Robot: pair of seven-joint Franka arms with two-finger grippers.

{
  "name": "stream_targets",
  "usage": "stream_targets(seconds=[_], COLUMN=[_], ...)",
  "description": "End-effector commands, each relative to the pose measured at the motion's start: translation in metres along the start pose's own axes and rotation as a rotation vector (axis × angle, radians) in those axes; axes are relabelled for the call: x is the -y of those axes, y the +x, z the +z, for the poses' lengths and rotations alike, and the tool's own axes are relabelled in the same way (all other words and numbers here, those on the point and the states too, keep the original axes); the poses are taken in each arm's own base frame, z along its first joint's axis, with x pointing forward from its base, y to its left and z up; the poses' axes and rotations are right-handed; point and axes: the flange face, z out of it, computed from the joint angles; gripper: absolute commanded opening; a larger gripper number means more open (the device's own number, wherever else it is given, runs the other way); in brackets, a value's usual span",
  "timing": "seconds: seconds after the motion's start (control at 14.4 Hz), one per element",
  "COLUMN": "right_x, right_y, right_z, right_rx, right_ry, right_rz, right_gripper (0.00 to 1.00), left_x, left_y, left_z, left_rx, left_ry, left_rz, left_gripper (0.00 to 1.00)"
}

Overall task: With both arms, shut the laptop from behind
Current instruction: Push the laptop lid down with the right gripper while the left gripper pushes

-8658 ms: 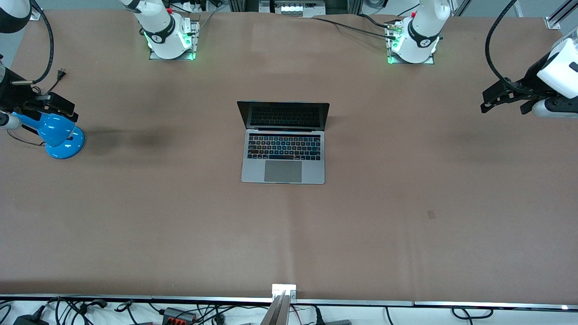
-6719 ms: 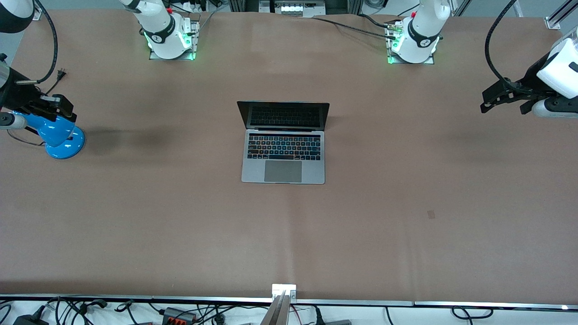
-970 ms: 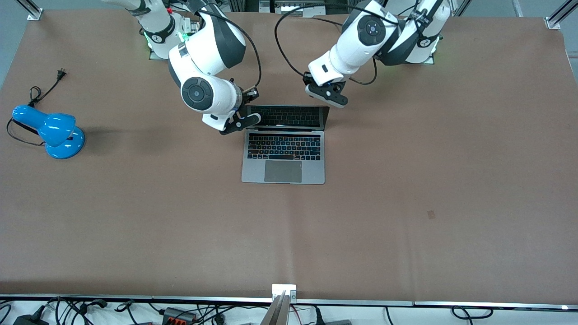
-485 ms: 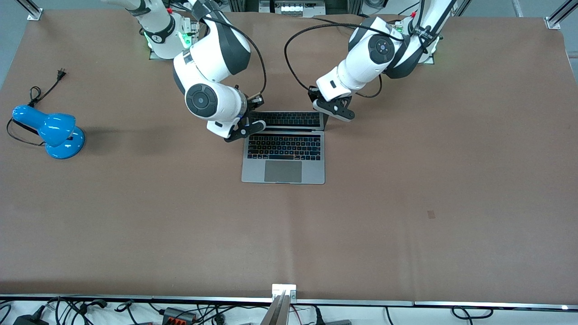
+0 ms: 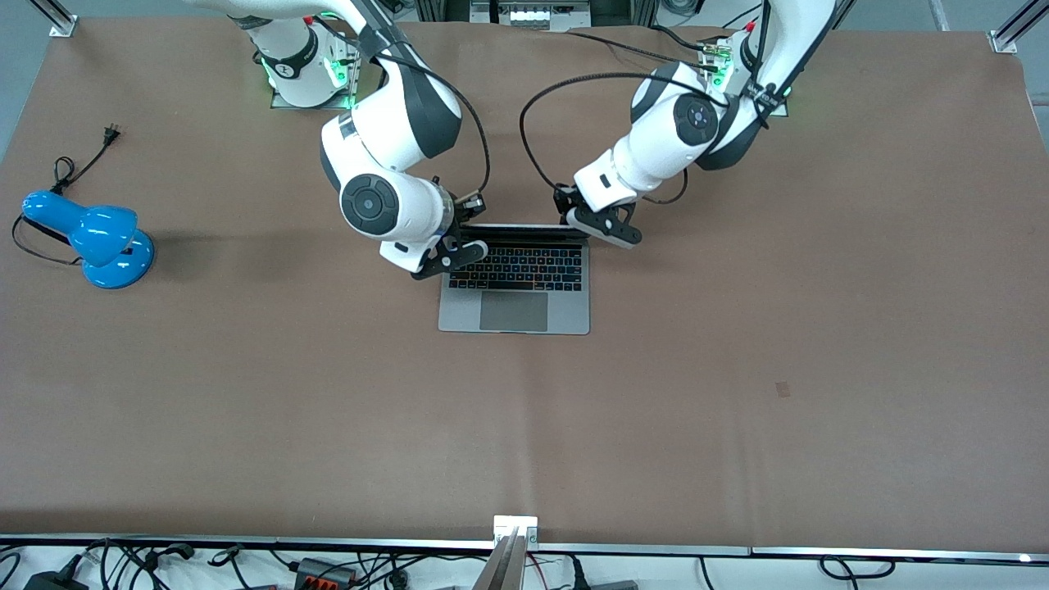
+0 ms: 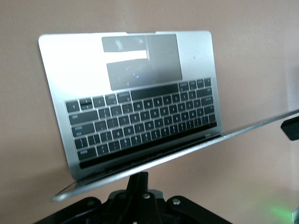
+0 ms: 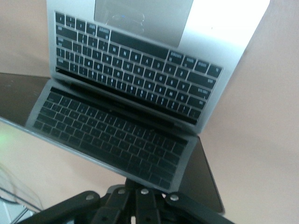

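The silver-grey laptop (image 5: 514,305) lies mid-table with its lid (image 5: 533,231) nearly upright behind the black keyboard. My left gripper (image 5: 593,227) is shut, its fingertips pressed against the back of the lid at the corner toward the left arm's end. My right gripper (image 5: 457,250) is shut and pushes the back of the lid at the other corner. In the left wrist view the shut fingers (image 6: 140,179) touch the lid's edge above the keyboard (image 6: 140,121). In the right wrist view the screen (image 7: 112,140) mirrors the keys, and the gripper (image 7: 140,186) is under its rim.
A blue desk lamp (image 5: 92,238) with a black cord lies near the right arm's end of the table. The arm bases (image 5: 307,74) (image 5: 750,78) stand along the table edge farthest from the front camera. Bare brown table surrounds the laptop.
Both grippers have moved toward the front camera and down, pushing the lid from leaning back to nearly upright.
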Motion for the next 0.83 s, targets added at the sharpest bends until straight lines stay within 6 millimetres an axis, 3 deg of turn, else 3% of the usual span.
stream_targets(seconds=[0.0, 0.48, 0.76], right_x=[-0.001, -0.01, -0.025], right_y=[0.019, 0.061, 0.076], right_z=[0.018, 0.058, 0.055], right_rx=[-0.013, -0.063, -0.084], right_ry=[0.004, -0.006, -0.004], right_rz=[0.029, 0.045, 0.055], right_gripper=[0.0, 0.0, 0.0], left_x=[0.0, 0.033, 0.047], left_y=[0.022, 0.068, 0.08], left_z=[0.003, 0.029, 0.053], left_rx=[-0.013, -0.015, -0.035], left_ry=[-0.02, -0.027, -0.048], left_rz=[0.024, -0.001, -0.028], left_gripper=[0.01, 0.01, 0.01])
